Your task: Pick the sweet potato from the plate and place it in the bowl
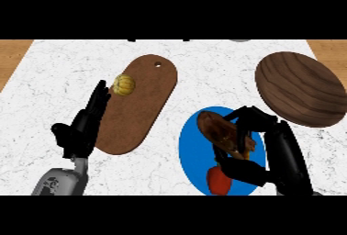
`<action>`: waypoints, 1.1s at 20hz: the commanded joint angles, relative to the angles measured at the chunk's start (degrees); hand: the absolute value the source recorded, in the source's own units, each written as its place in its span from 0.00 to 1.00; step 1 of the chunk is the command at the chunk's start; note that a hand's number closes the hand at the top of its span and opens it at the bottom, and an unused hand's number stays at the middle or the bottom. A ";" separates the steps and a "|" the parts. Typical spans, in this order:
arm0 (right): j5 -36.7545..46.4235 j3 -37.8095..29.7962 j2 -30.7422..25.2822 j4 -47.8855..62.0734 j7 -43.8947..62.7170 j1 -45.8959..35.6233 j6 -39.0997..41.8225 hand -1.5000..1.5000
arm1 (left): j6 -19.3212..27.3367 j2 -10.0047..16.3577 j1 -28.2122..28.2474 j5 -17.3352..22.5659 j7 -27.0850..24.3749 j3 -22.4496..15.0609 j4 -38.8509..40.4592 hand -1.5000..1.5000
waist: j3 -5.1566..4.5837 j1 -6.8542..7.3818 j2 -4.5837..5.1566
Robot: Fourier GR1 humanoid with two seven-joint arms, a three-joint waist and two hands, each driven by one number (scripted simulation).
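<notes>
The right hand point(261, 124) curls round the sweet potato point(220, 131), which sits over the blue plate point(193, 156). The grasp looks made; the carry to the wooden bowl point(301, 89) is left. The left hand point(85, 124) rests spread at the left. There is one plate, one bowl, one cutting board point(136, 114), one yellow squash point(124, 85) and one red vegetable point(219, 180).

The white marbled counter point(54, 82) carries a brown wooden cutting board point(139, 110). Just right of the board lies a blue plate point(193, 151), and farther right a dark wooden bowl point(301, 89).
</notes>
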 commanded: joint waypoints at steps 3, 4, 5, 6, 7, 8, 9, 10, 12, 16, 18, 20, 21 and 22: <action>6.44 -4.60 0.46 -7.03 17.35 -9.58 7.24 1.00 | -0.93 -0.58 0.72 -0.94 -0.79 0.03 -1.14 0.50 | -0.04 0.55 0.10; 4.09 -7.48 -2.29 -6.61 14.21 -8.07 8.89 1.00 | -3.91 0.91 0.29 2.01 -1.25 2.81 0.24 0.50 | -0.02 0.45 0.16; 1.81 -10.44 -2.53 -9.37 19.96 -13.38 12.29 1.00 | 0.40 -2.31 -0.20 -2.36 -0.01 -1.11 0.72 0.50 | -0.03 0.38 0.12; 3.16 -10.17 -2.42 -9.72 22.57 -14.09 13.70 1.00 | -2.21 -0.23 1.04 -0.51 -0.05 0.62 -0.91 0.50 | -0.03 0.54 0.09; -0.87 -15.56 -3.45 -2.41 18.10 -18.75 13.52 1.00 | -1.91 -1.17 -2.63 -0.63 -0.20 1.41 3.52 0.50 | -0.01 0.62 0.31; 0.56 -14.73 -2.12 -4.20 23.88 -22.51 14.66 1.00 | -1.44 -0.11 -4.11 -0.77 3.78 1.74 -0.70 0.50 | -0.02 0.76 0.16; 3.44 -13.44 -0.27 -2.70 22.08 -19.88 11.90 1.00 | -2.82 0.10 3.78 -0.10 -1.25 1.76 -2.81 0.50 | -0.01 0.93 0.14; 3.77 -13.80 -0.78 -6.44 24.56 -19.73 13.73 1.00 | -0.71 -1.95 3.18 -3.25 -0.01 -0.95 -2.71 0.50 | 0.00 0.66 0.10; -0.67 -20.55 -4.19 -1.83 24.72 -26.40 17.15 1.00 | -0.17 -3.27 1.10 -2.79 0.17 -0.55 -1.64 0.50 | -0.01 0.72 0.15; -0.52 -21.55 -2.82 5.29 20.10 -26.29 16.53 1.00 | -3.94 -0.68 -0.50 -0.86 1.37 4.01 -0.59 0.50 | 0.01 0.66 0.19; 1.52 -21.72 -3.47 11.17 20.38 -30.01 16.53 1.00 | -3.49 -2.32 -0.79 -2.11 0.67 2.12 0.94 0.50 | 0.00 0.78 0.24; 5.01 -23.51 -8.52 17.63 15.47 -28.89 15.72 1.00 | -3.79 -1.67 0.08 -1.86 -1.69 2.36 1.07 0.50 | 0.00 1.09 0.49; 6.38 -23.13 -8.05 17.88 17.76 -30.72 15.84 1.00 | -3.24 -1.65 -1.99 -1.88 2.47 2.59 -0.93 0.50 | 0.01 0.97 0.31; 4.62 -26.30 -10.33 22.30 13.41 -30.01 15.59 1.00 | -4.13 -1.43 0.77 -1.45 -2.32 3.19 0.53 0.50 | 0.01 1.17 0.46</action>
